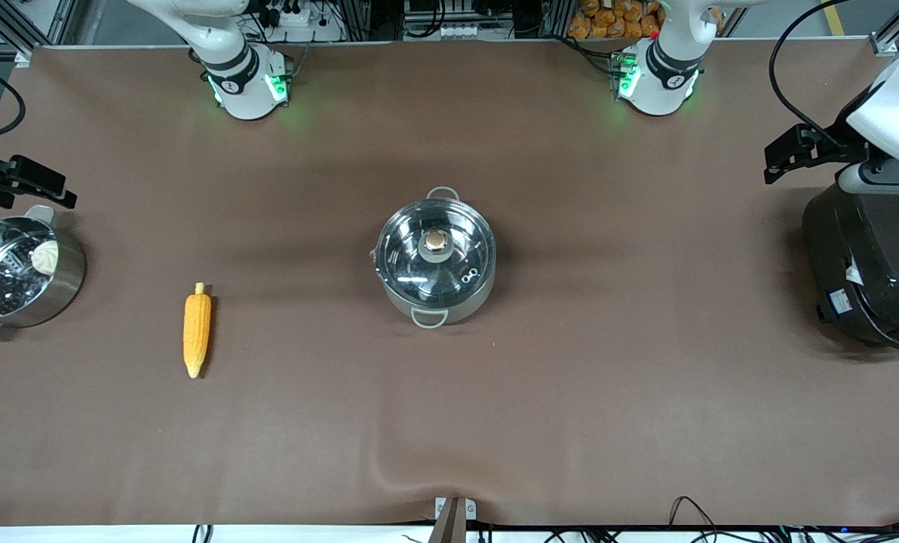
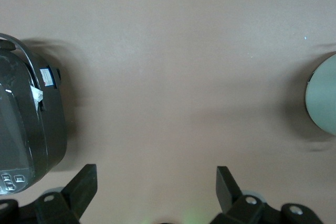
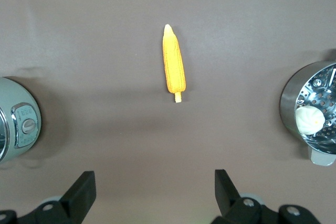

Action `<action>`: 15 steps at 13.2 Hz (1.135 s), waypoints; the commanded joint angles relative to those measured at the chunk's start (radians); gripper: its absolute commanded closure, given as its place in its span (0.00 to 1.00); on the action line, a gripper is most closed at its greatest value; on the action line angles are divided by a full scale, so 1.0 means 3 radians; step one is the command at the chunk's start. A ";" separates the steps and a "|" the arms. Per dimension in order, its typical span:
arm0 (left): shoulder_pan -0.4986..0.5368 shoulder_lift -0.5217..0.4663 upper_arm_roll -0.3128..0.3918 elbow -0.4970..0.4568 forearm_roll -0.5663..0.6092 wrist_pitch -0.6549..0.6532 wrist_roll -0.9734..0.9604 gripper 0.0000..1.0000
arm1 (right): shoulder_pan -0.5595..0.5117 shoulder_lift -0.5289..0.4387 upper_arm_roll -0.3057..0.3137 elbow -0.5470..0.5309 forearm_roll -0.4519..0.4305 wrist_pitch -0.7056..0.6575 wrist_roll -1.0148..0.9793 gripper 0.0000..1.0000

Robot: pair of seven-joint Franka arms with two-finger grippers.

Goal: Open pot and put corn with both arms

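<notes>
**Both grippers spread and idle; pot lidded, corn on the cloth**

The left gripper (image 1: 785,154), fingers spread wide, hangs at the frame's right edge above the black rice cooker (image 1: 875,275). The right gripper (image 1: 31,185), also spread, hangs at the left edge over the steamer pot (image 1: 19,275) holding a white bun (image 1: 44,256). The pot (image 1: 434,260) sits mid-frame, its glass lid (image 1: 434,253) on. The corn (image 1: 196,329) lies lower left of centre, between pot and steamer.

steamer pot (image 1: 12,271): cut by frame edge | rice cooker (image 1: 872,264): cut by edge, partly hidden under left arm
</notes>
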 commanded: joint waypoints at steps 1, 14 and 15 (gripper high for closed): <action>0.0029 -0.0011 0.0022 0.0036 -0.0071 -0.0055 -0.0012 0.00 | -0.0001 0.0075 0.0025 0.0078 0.0040 -0.0021 -0.0028 0.00; -0.0190 0.0239 -0.0096 0.0311 -0.0091 -0.0101 -0.0226 0.00 | 0.0153 0.1194 0.0030 0.0007 -0.0038 0.0596 -0.0146 0.00; -0.0247 0.0290 -0.0116 0.0322 -0.0163 -0.0101 -0.0470 0.00 | 0.0228 0.1220 0.0025 -0.0054 -0.0062 0.0710 -0.0151 0.00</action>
